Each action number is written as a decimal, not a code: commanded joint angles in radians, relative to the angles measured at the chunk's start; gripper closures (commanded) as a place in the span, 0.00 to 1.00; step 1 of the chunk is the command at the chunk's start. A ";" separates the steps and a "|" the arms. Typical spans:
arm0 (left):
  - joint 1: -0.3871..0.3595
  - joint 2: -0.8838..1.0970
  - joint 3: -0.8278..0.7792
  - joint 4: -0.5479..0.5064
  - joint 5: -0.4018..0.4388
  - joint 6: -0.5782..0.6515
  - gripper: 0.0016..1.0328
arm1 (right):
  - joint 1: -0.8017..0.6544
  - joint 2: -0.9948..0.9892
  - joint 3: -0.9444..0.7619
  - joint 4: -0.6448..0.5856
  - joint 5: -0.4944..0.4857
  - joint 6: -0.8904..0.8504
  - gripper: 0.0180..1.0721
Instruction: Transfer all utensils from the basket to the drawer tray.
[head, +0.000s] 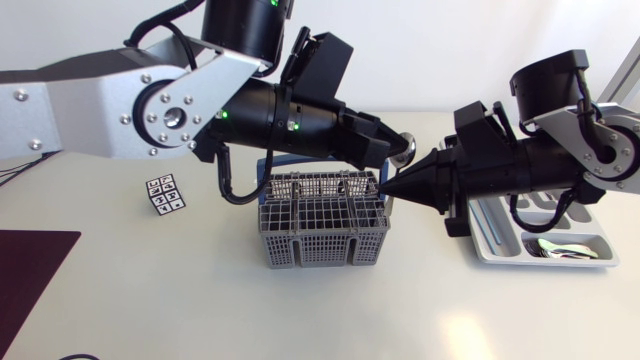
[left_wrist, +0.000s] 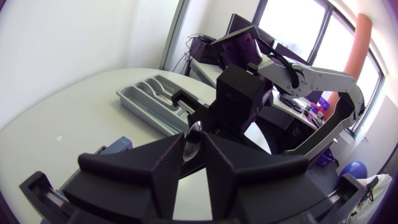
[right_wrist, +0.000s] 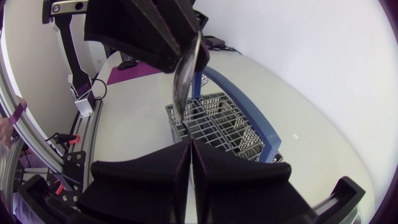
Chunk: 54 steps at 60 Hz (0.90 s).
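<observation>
Left claw (head: 390, 143) pinches a spoon (head: 406, 148) above the basket's (head: 322, 235) far-right corner. The bowl pokes out past the fingertips, toward the tray (head: 490, 228) on the right. Right claw (head: 385, 188) is closed on the spoon's handle, tip just under the bowl and nearer the tray. The tray's near compartment holds spoons (head: 560, 248). Basket looks empty.

A white table (head: 200, 300) — dark mat (head: 30, 270) at edge.
</observation>
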 joint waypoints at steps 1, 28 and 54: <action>0.007 -0.024 -0.007 -0.020 -0.013 0.049 0.52 | -0.014 0.019 -0.035 -0.026 0.016 -0.022 0.95; -0.028 -0.029 -0.012 -0.093 -0.387 0.210 0.14 | -0.163 0.030 -0.101 -0.137 0.138 -0.218 0.95; -0.014 -0.078 -0.076 -0.104 -0.620 0.264 0.08 | -0.568 -0.004 -0.136 -0.140 0.315 -0.531 0.95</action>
